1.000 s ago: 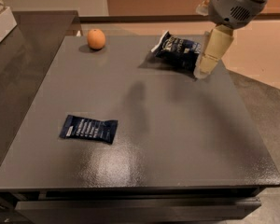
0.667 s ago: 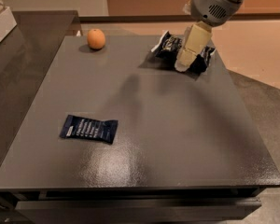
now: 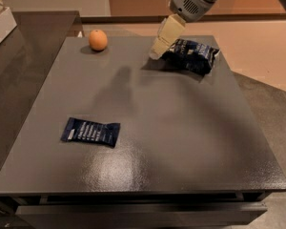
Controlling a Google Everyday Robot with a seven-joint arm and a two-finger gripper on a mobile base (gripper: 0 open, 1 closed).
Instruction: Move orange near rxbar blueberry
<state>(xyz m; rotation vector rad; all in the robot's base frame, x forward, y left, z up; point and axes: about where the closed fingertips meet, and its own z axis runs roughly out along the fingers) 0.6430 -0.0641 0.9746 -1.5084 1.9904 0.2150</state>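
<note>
Grey table (image 3: 181,137), orange (image 3: 98,40) near far edge, claw (image 3: 156,54) beside snack bag (image 3: 194,56)

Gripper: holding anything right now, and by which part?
Nothing visibly held. The gripper hangs beside the left end of the snack bag; the orange sits apart on the table, untouched.

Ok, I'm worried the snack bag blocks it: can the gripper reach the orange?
Probably yes. The gripper hangs over the far end of the table, left of the snack bag; the orange sits further left, nothing between them.
</note>
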